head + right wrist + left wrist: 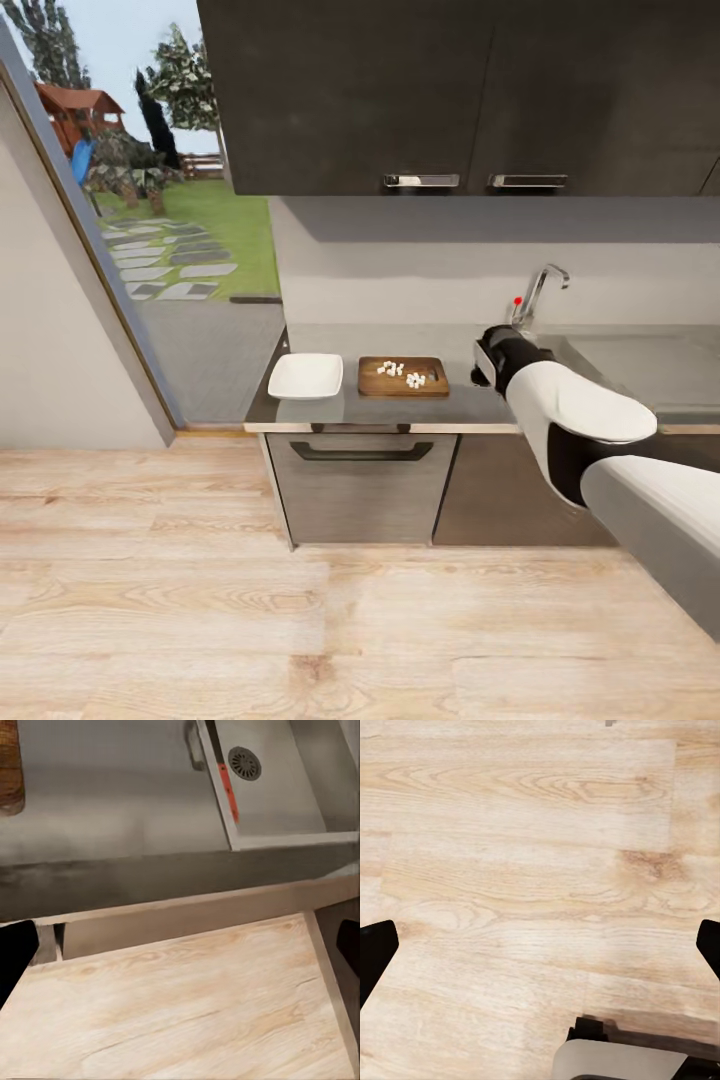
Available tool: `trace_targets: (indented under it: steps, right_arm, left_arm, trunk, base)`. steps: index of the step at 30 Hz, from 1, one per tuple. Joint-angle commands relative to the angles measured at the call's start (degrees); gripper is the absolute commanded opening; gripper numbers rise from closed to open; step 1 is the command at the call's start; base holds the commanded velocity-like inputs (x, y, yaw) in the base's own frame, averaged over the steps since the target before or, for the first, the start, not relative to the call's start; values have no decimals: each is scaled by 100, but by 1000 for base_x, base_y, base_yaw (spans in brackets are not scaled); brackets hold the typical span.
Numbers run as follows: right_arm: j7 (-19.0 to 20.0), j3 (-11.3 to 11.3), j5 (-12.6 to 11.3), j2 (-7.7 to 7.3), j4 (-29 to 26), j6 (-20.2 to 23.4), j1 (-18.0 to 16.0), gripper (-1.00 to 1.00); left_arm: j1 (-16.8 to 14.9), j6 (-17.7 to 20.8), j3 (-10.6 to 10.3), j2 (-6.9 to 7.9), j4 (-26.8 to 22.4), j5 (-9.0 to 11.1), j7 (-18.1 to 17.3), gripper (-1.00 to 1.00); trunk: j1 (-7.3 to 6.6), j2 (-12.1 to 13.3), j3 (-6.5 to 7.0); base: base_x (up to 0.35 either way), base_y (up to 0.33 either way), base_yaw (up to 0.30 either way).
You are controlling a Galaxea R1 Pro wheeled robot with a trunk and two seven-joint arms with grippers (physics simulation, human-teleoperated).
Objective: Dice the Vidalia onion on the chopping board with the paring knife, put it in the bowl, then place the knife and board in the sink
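Head view first: you face the countertop [400, 410] from across the wooden floor [300, 620]. The chopping board [403, 377] lies flat on it, with the diced onion [403, 373] scattered in small white clusters on its surface. The bowl [306, 376] sits just beside the board, toward the window, apart from it and holding nothing that can be seen. The sink [640, 365] is set into the counter on the other side, with the tap [540, 290] and its red knob [517, 299] behind it. Your right arm [560, 410] reaches over the counter between board and sink; its gripper is turned away, so I cannot tell its opening from here.

Left wrist view: the left gripper [540, 952] points at bare floor, fingertips showing at both edges of the frame, spread wide, holding nothing.

Right wrist view: the right gripper [180, 952] likewise stands wide apart and holds nothing. Beyond it you see the counter edge, the sink basin with its round drain [244, 763], and a corner of the board.
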Motion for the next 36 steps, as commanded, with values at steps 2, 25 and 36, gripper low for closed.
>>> trace_targets:
  steps: [2,25,36]
  right_arm:
    - [38,-35,-5,4,-3,162,-173,100]
    - [148,-35,-1485,-31,42,726,-449,100]
    - [289,-35,-1486,-38,41,702,-32,100]
  left_arm:
    - [-4,-11,-49,-1,1,21,35,100]
    - [-4,-2,-49,-19,1,21,34,100]
    - [-4,-11,-49,-21,1,21,35,100]
  trunk:
    - [4,-11,-13]
    - [4,-11,-13]
    - [4,-11,-13]
  base:
    - [14,0,0]
    - [284,61,0]
    - [30,8,0]
